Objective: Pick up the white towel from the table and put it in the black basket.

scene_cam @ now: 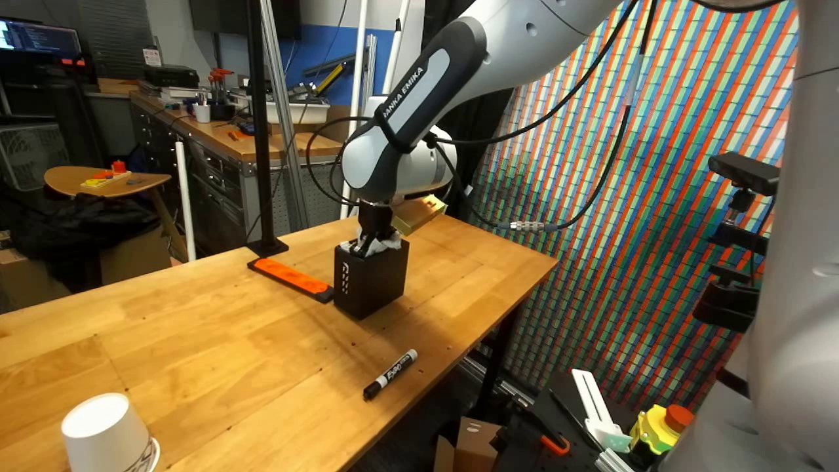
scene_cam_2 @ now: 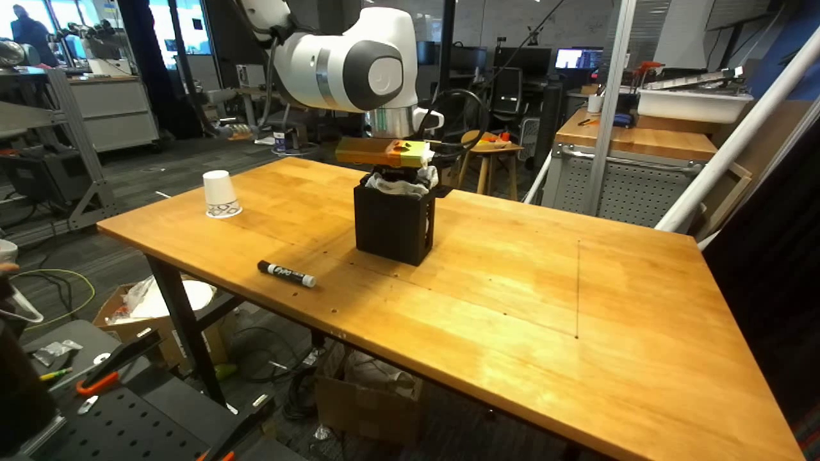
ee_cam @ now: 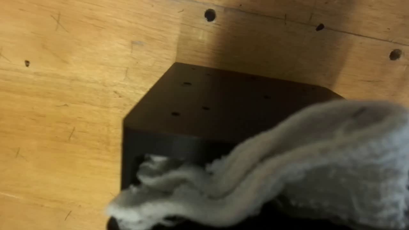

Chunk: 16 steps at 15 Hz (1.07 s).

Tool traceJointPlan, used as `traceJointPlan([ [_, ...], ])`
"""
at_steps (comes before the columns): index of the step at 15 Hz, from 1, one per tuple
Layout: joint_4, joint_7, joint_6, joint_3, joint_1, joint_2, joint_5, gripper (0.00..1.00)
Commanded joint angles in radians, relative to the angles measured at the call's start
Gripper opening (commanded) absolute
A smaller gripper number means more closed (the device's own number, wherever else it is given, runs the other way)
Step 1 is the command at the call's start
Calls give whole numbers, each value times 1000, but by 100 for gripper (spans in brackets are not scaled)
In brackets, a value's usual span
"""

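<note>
The white towel (scene_cam: 389,244) is bunched in the mouth of the black basket (scene_cam: 373,285) in an exterior view, rising above its rim, with the gripper (scene_cam: 368,246) down among the folds. The basket stands in from the far long edge of the tabletop (scene_cam: 216,354); a marker (scene_cam: 390,374) lies near the opposite long edge. In an exterior view, a paper cup (scene_cam_2: 220,192) stands upside down near the tabletop's left-hand edge, and the towel shows over the basket's rim, right under the gripper. In the wrist view, the blurred towel hides part of the basket; I cannot tell whether the gripper is closed on it.
</note>
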Motion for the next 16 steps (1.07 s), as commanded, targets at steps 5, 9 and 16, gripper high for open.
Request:
traceJointPlan([
  [5,-1,-46,-75,-5,3,-53,-16,5],
  [9,-18,-27,-117,-6,25,-121,-46,55],
  [16,-23,8,-176,-13,57,-256,-117,40],
])
